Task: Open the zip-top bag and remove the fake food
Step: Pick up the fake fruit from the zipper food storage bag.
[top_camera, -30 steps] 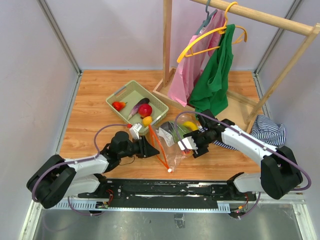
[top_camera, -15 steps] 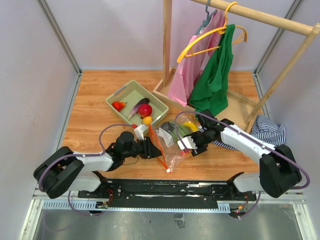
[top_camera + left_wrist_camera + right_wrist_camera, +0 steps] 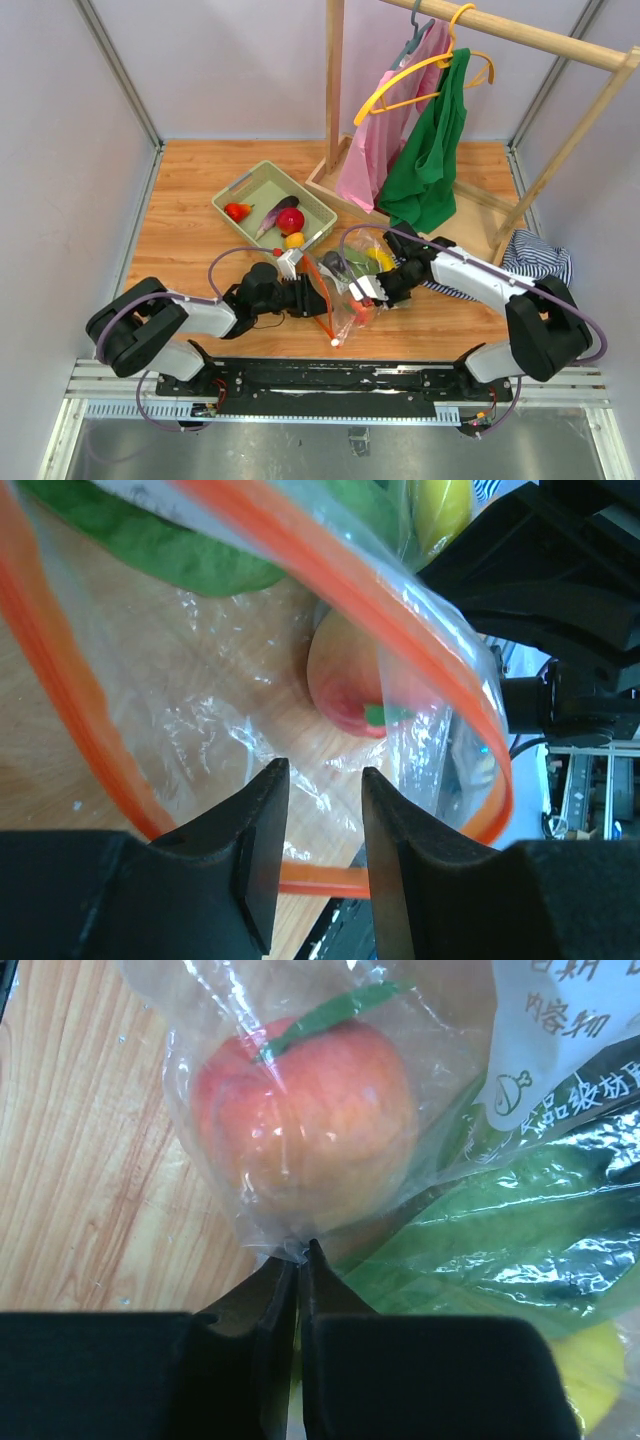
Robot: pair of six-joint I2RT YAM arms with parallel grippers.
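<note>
Both arms now sit closer in on the zip-top bag [image 3: 345, 295], bunched between them near the green basket [image 3: 255, 185] holding loose fake food [image 3: 290, 220]; only the wrist views show the right gripper [image 3: 300, 1250] pressed together on film, a bagged peach [image 3: 305, 1125] just past its fingertips, and the left gripper [image 3: 325, 775] parted, the zip strip [image 3: 420, 660] crossing beyond its fingertips.
</note>
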